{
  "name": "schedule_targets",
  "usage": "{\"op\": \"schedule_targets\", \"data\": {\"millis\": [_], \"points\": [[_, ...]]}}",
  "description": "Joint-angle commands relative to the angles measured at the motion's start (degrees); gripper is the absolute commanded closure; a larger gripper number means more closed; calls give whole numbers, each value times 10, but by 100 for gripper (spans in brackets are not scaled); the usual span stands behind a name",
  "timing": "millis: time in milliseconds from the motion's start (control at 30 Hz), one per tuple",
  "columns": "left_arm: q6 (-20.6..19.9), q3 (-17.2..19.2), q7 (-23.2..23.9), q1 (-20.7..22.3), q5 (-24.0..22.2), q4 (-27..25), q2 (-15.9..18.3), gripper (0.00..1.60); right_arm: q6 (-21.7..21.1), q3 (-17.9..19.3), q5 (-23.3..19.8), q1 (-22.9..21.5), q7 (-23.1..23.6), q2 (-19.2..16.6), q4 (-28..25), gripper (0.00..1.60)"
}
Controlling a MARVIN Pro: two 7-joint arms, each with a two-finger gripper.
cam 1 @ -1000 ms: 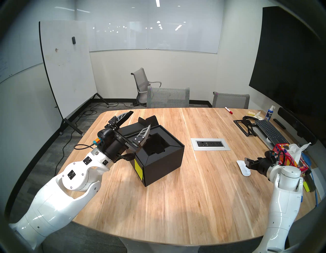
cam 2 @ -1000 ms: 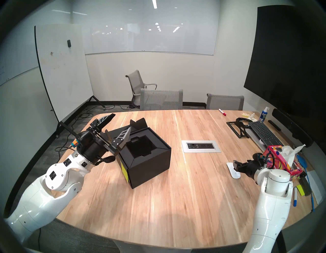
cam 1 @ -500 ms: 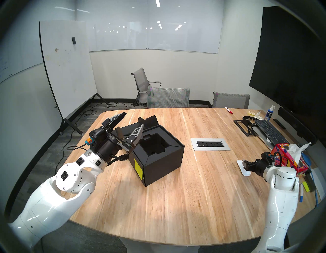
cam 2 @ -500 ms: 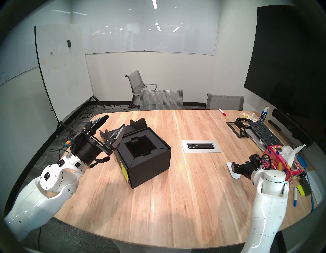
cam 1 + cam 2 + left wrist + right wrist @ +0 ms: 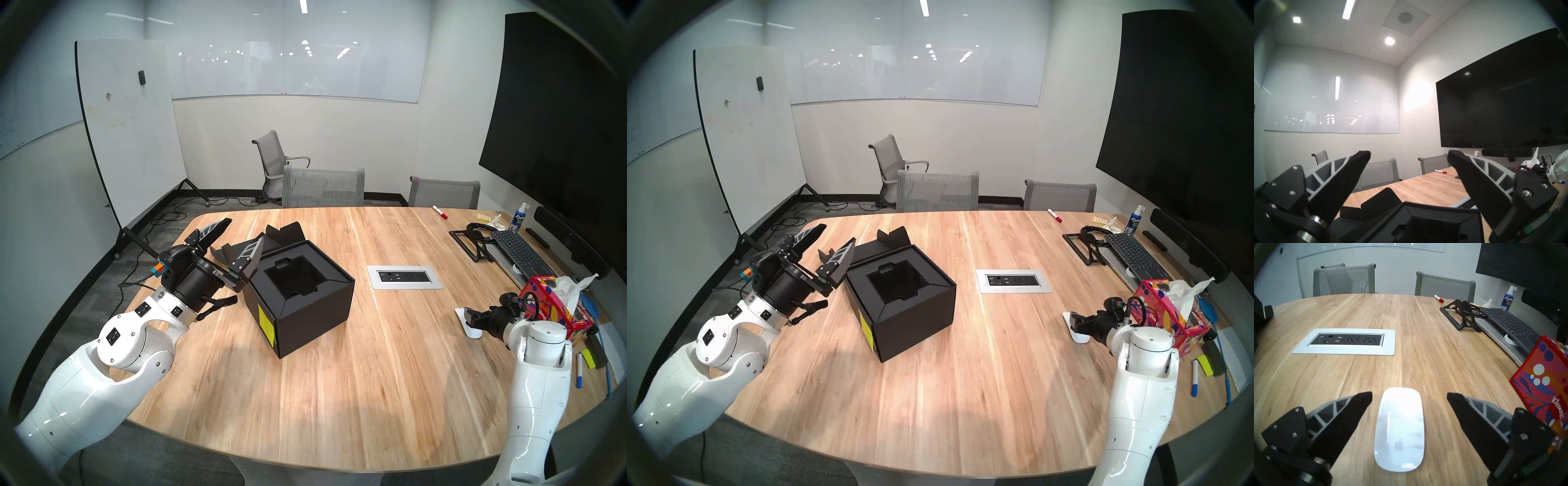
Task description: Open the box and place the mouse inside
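Observation:
The black box (image 5: 315, 322) stands left of the table's middle with its top open and a dark recess showing. Its lid flap (image 5: 285, 234) is folded back to the far left, and a yellow-green note (image 5: 266, 324) is stuck on its near corner. My left gripper (image 5: 246, 229) is open and empty, just left of the box and above the folded lid. In the left wrist view the left gripper (image 5: 1409, 152) points over the box rim (image 5: 1440, 207). The white mouse (image 5: 1400, 428) lies on the table at the right. My right gripper (image 5: 1409, 394) is open, one finger on each side of the mouse and not touching it.
A power outlet panel (image 5: 404, 277) is set into the table between the box and the mouse. A patterned tissue box (image 5: 549, 305) stands right beside my right wrist. Further back are a keyboard (image 5: 519, 253), a black stand (image 5: 470, 242) and a red marker (image 5: 440, 212). Chairs line the far edge.
My left arm has drawn back to the left, off the box's opening, with its jaws still open. My right gripper has shifted slightly over the mouse. The box has not moved.

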State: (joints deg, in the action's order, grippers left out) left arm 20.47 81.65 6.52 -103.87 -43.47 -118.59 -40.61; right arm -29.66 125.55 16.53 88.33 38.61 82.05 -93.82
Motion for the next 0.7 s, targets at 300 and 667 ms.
{"op": "schedule_targets", "data": {"millis": [300, 667], "points": [[15, 21, 16, -23, -15, -16, 10, 0, 10, 4, -3, 4, -3, 5, -7, 0], [14, 23, 18, -24, -16, -16, 10, 0, -3, 6, 0, 6, -3, 9, 0, 0]]}}
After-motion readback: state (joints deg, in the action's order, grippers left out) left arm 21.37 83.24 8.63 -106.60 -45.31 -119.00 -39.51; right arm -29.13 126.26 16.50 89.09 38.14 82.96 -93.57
